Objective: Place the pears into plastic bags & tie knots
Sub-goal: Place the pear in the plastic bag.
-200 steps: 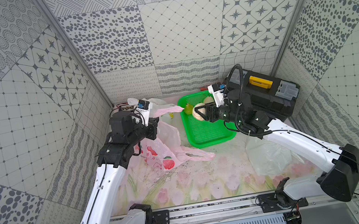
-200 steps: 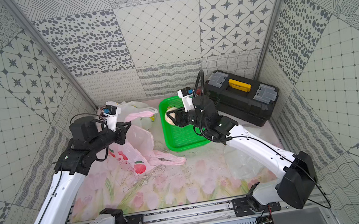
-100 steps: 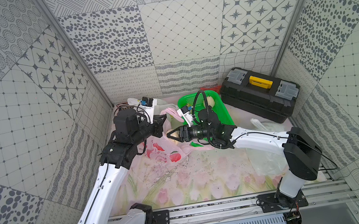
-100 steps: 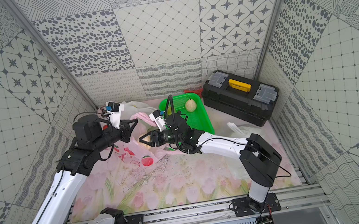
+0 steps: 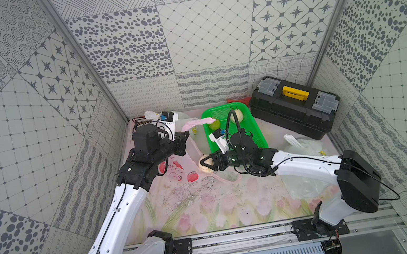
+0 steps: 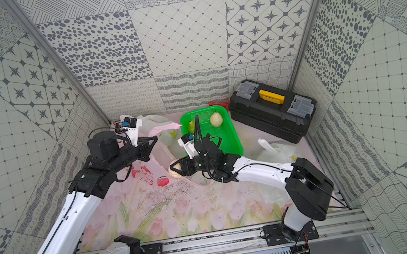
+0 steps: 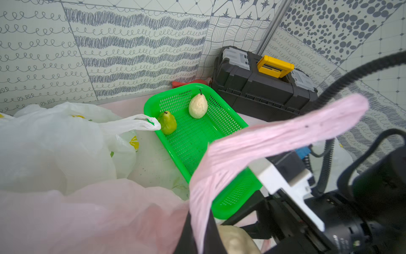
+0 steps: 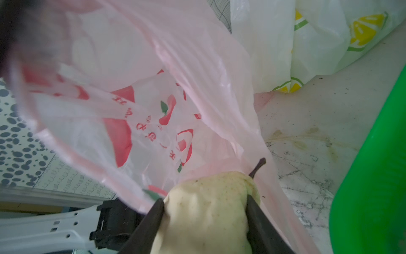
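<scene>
Tulip-print mat (image 5: 210, 215) underneath, and the right gripper (image 5: 206, 163) pinches the cream pear (image 8: 208, 209) at the pink bag (image 8: 142, 99) mouth. Its long axis runs forward, stem leading, seen only by the right wrist view. The left gripper (image 5: 186, 135) clamps the bag's handle (image 7: 274, 143).

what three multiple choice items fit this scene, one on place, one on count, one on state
1. Where is the black toolbox? A beside the green basket B inside it C under the left arm
2. How many pears lie in the green basket? A one B two C four
3. The right pincer is: A open, empty B shut on a white bag C shut on a cream pear
Key: 1 A, it stands next to the basket; 2 B, a green pear and a pale pear; 3 C, the fruit sits clamped between its jaws.
</scene>
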`<state>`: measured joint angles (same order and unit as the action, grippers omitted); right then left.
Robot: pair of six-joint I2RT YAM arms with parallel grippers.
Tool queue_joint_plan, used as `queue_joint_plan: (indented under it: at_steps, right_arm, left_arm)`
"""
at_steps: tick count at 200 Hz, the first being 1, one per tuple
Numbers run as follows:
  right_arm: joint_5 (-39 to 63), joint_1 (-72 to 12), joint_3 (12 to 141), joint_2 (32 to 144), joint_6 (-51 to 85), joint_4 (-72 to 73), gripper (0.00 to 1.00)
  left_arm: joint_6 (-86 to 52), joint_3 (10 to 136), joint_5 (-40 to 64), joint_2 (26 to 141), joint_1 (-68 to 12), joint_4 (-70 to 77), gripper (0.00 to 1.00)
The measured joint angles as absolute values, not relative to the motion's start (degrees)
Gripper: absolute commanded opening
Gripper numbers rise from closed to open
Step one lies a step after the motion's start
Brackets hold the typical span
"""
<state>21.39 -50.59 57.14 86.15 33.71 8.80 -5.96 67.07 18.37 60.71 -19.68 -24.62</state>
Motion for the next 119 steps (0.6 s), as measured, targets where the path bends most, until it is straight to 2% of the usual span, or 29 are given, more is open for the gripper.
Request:
queue_joint_plan:
  at_steps: [65,94,119]
  right_arm:
    - [36.3,-49.8,57.0,82.8,35.1,12.8,0.27]
    - [43.2,-49.2,59.3,90.1,43.0,24.4,0.25]
    - [44.3,-46.0,59.4,98.3,52.4,35.9,0.24]
  left_arm:
    - [-5.4,66.7,19.0,60.5,-19.7,-24.7,0.00]
    - [-5.6,66.7,21.8,59.6,-19.9,-24.7,0.00]
    - [-5.6,67.0,26.3,58.7,-20.0,-25.4,0.00]
